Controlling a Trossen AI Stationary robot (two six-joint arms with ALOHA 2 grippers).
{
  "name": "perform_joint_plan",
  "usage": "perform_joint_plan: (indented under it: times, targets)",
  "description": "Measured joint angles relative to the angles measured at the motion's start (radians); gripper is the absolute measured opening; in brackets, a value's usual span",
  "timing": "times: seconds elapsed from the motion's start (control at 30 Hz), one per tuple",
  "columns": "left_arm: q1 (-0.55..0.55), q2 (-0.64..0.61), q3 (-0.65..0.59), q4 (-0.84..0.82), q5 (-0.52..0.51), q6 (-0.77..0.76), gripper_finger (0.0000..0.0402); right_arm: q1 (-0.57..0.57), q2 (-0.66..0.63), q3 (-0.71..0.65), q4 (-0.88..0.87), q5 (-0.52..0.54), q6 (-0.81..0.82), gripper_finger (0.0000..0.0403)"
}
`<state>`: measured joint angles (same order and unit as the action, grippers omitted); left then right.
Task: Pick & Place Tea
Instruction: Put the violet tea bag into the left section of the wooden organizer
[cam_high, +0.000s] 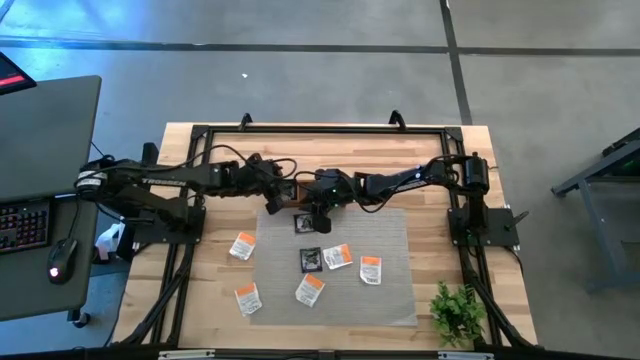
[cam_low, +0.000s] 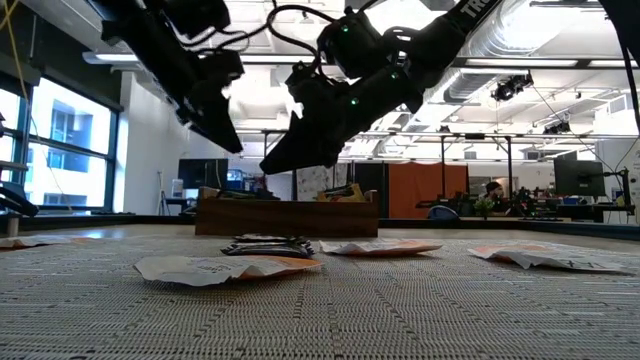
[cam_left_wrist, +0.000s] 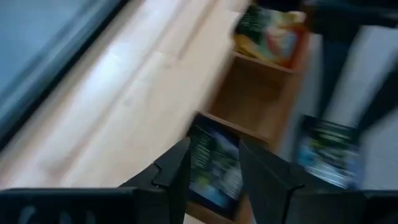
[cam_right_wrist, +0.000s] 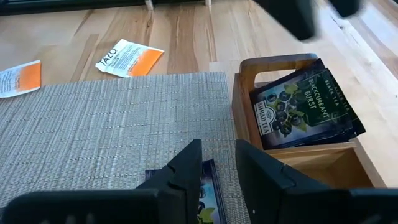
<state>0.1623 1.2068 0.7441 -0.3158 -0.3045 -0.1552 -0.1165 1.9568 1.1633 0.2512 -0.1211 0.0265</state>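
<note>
My left gripper (cam_high: 273, 197) (cam_left_wrist: 214, 146) hangs open over the end compartment of the wooden box (cam_right_wrist: 298, 155), where black sachets (cam_right_wrist: 305, 106) lie. In the left wrist view one of those black sachets (cam_left_wrist: 214, 165) shows between its fingers, and I see no touch. My right gripper (cam_high: 318, 211) (cam_right_wrist: 217, 146) is open above a black sachet (cam_high: 303, 224) (cam_right_wrist: 200, 202) lying flat on the grey mat (cam_high: 390, 300) beside the box. Yellow sachets (cam_left_wrist: 270, 31) fill the far compartment. Another black sachet (cam_high: 311, 259) and several white-orange sachets (cam_high: 338, 256) lie on the mat.
Two white-orange sachets (cam_high: 243, 245) lie at the mat's left edge on the wooden table (cam_high: 440, 140). A small green plant (cam_high: 456, 312) stands at the near right corner. Black frame rails (cam_high: 320, 128) run round the table. The two grippers hang close together over the box.
</note>
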Motion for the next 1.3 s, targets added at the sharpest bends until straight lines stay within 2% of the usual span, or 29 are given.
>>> perform_joint_plan:
  times: [0.17, 0.27, 0.4, 0.5, 0.63, 0.83, 1.07, 1.3]
  targets:
    - [-0.011, -0.11, 0.0, -0.083, 0.14, -0.055, 0.0133, 0.014, 0.0, 0.0, 0.0, -0.009, 0.028, 0.0095]
    - [-0.051, -0.145, 0.0, -0.15, 0.186, -0.08, 0.0133, 0.034, 0.0, 0.0, 0.005, -0.019, 0.021, 0.0095]
    - [-0.131, -0.142, -0.05, -0.12, 0.218, -0.155, 0.0133, 0.053, 0.0, 0.001, -0.007, -0.008, 0.091, 0.0095]
    - [-0.186, -0.092, -0.111, 0.012, 0.235, -0.24, 0.0133, 0.061, 0.0, 0.001, -0.052, -0.005, 0.193, 0.0095]
    - [-0.222, -0.006, -0.155, 0.107, 0.237, -0.305, 0.0133, 0.079, 0.0, 0.001, -0.154, 0.013, 0.318, 0.0095]
    - [-0.221, 0.149, -0.157, 0.214, 0.235, -0.347, 0.0133, 0.115, 0.0, 0.001, -0.29, 0.144, 0.458, 0.0095]
    - [-0.222, 0.311, -0.156, 0.35, 0.224, -0.356, 0.0133, 0.122, 0.0, 0.001, -0.307, 0.192, 0.694, 0.0095]
    - [-0.222, 0.357, -0.153, 0.396, 0.208, -0.376, 0.0133, 0.116, 0.026, 0.001, -0.316, 0.19, 0.842, 0.0095]
